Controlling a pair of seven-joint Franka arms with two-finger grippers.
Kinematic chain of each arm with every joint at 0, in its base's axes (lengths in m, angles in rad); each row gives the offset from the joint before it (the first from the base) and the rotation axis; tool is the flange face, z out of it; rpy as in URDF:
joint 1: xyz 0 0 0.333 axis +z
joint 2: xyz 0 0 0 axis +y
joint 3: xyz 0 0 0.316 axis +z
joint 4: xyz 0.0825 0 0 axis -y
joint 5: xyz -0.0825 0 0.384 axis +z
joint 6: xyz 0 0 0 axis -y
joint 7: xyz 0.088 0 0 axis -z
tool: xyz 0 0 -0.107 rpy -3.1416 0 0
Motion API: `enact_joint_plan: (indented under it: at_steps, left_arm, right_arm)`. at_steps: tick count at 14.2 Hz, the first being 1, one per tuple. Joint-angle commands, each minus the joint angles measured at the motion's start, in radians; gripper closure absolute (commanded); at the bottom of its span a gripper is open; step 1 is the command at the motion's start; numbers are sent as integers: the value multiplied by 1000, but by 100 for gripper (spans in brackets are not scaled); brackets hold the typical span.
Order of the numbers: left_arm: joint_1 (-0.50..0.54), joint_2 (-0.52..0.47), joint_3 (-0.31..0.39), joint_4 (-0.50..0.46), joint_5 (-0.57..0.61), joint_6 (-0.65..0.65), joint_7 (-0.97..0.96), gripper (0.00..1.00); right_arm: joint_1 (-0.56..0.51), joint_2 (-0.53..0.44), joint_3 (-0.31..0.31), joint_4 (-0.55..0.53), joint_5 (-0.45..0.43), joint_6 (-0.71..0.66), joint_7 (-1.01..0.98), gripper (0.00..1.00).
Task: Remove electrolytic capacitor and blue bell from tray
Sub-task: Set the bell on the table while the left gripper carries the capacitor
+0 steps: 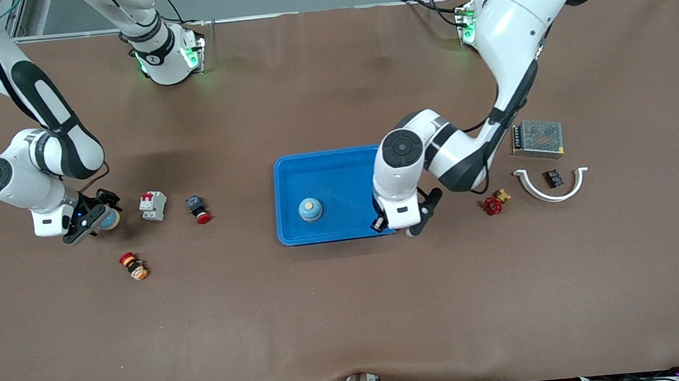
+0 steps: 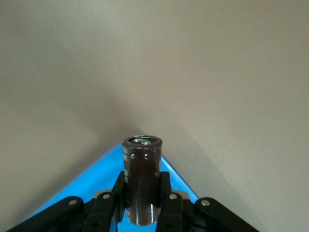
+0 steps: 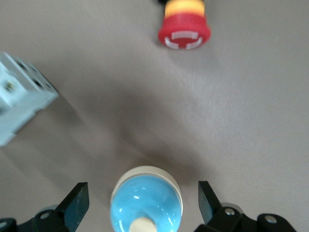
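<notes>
Both arms bent low: left gripper (image 2: pixel 142 212) clamps capacitor (image 2: pixel 142 179).

There are two blue bells (image 1: pixel 310 210) (image 1: pixel 109 219), one capacitor (image 2: pixel 142 179), one blue tray (image 1: pixel 290 176), two red push buttons (image 1: pixel 198 209) (image 1: pixel 133 266), one circuit breaker (image 1: pixel 153 205), one red valve (image 1: pixel 495 202), one power supply (image 1: pixel 538 138), one white curved bracket (image 1: pixel 548 187) and one small black part (image 1: pixel 553 178).

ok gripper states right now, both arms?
Left gripper: shut on the capacitor, over the blue tray's edge.
Right gripper: open, fingers either side of the blue bell on the table, not gripping it.
</notes>
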State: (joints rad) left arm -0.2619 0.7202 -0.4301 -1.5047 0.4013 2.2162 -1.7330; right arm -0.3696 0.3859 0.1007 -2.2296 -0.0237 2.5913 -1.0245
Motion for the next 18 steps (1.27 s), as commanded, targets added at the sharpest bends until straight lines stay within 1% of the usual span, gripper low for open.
enact_joint_plan:
  at_steps: [1,2,4,6,8,10,12,14,16,18]
  left_arm:
    - [56,-83,-9,-20,-2,-87,96,100]
    - [78,-93,-24,-22,-9,-107,128,100]
    - [142,-110,-53,-26,-41,-122,180,100]
    - [229,-133,-103,-45,-47,-136,248,100]
    - [306,-145,-145,-49,-47,-182,317,100]
    - [375,-153,-162,-51,-47,-213,407,100]
    - [415,-151,-162,-60,-45,-216,493,100]
    - [464,-153,-164,-66,-44,-231,567,100]
    - [521,-154,-164,-75,-44,-251,672,100]
    - [584,-163,-164,-110,-32,-251,762,100]
  right_arm:
    - [-3,-73,46,103,63,-249,26,0]
    - [6,-79,53,158,65,-340,78,0]
    - [66,-105,53,246,65,-471,177,0]
    - [136,-153,53,287,65,-561,327,0]
    - [213,-191,53,315,65,-629,488,0]
    - [289,-205,54,341,65,-658,646,0]
    - [371,-205,54,357,76,-657,827,0]
    - [443,-197,53,369,102,-640,988,0]
    - [510,-190,51,398,108,-620,1134,0]
    - [557,-176,51,410,108,-579,1256,0]
